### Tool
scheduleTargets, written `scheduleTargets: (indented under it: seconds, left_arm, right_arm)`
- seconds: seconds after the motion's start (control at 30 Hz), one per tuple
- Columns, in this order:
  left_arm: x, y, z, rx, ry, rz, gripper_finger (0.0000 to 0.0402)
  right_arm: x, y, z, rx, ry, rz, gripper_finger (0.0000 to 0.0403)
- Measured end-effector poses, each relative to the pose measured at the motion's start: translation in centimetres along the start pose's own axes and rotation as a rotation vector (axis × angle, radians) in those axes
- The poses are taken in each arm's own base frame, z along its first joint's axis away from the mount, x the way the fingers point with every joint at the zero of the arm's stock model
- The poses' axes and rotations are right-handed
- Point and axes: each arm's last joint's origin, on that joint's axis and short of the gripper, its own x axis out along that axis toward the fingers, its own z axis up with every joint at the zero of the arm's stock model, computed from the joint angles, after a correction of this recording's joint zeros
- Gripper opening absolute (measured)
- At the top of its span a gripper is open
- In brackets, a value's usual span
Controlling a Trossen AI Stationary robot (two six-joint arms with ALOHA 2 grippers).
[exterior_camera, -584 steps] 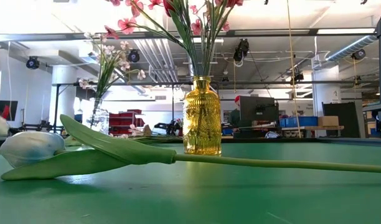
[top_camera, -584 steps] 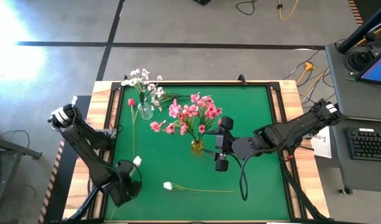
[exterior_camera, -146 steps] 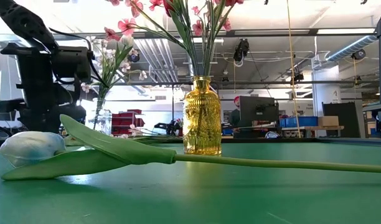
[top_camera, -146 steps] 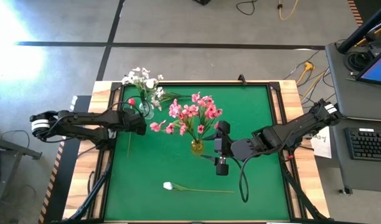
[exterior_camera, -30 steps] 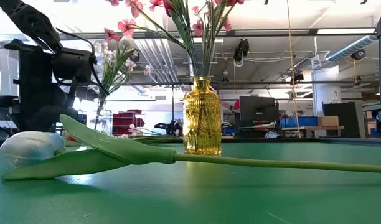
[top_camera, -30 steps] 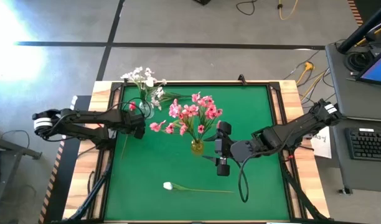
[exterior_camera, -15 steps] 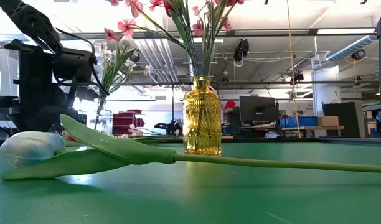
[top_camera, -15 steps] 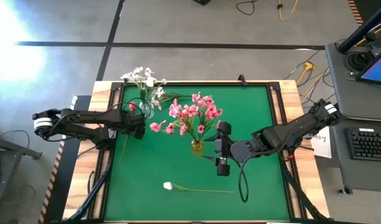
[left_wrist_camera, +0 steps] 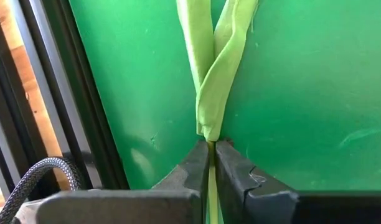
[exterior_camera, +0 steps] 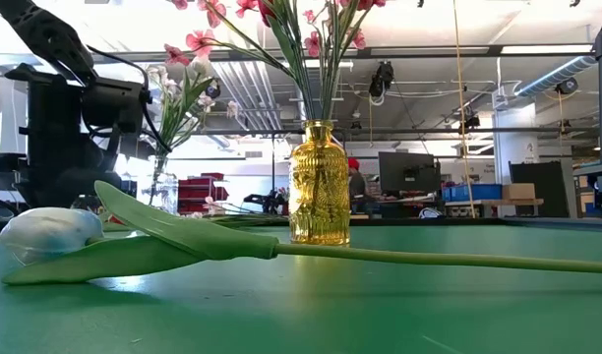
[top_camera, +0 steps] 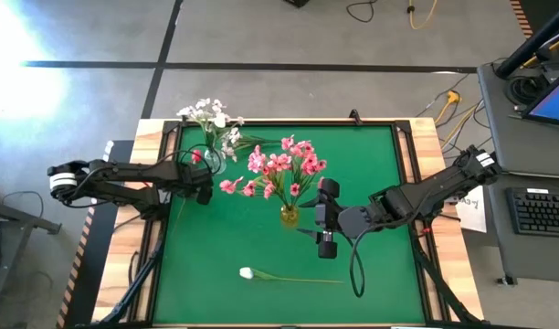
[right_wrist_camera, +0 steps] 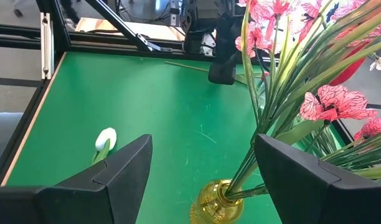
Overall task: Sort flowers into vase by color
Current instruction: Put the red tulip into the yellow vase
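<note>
My left gripper (top_camera: 203, 185) reaches in from the table's left, beside a clear vase (top_camera: 212, 164) of small white blossom sprays (top_camera: 206, 113), and is shut on a green stem. A red tulip blossom (top_camera: 195, 155) shows next to that vase. My right gripper (top_camera: 325, 245) hangs open near mid-table, beside a yellow vase (top_camera: 289, 217) that holds pink blossom sprays (top_camera: 281, 166). A white tulip (top_camera: 247, 272) lies flat on the mat near the near edge. It fills the low view's foreground (exterior_camera: 45, 232). My left gripper pinches a green stem (left_wrist_camera: 209, 144) between its two fingers, just where the pale green leaves (left_wrist_camera: 214, 74) begin. The fingers come from the table's left, slanting down, and the stem runs on between them. The leaves reach out past the fingertips over the mat; the blossom is outside the wrist view.
The green mat (top_camera: 371, 164) has free room on its right and near parts. Black rails and a wooden border (top_camera: 150, 146) frame the table. The left arm's body (exterior_camera: 60, 118) stands by the clear vase (exterior_camera: 158, 187) in the low view. A person moves far behind the yellow vase (exterior_camera: 319, 197).
</note>
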Motion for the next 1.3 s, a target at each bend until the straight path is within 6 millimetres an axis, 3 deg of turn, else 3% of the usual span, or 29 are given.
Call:
scheduleTargets:
  seconds: [0.53,1.03,1.3]
  left_arm:
    - [-1.8,0.3,0.1,0.043,0.087,-0.004,0.0000]
    - [-3.4,0.0,0.2,0.167,0.138,-0.152,0.0000]
    - [-5.4,-0.5,0.5,0.364,0.187,-0.368,0.0000]
  right_arm:
    - [0.0,0.0,0.0,0.000,0.000,0.000,0.0276]
    - [0.0,0.0,0.0,0.000,0.000,-0.001,0.0276]
    - [0.0,0.0,0.0,0.000,0.000,-0.001,0.0276]
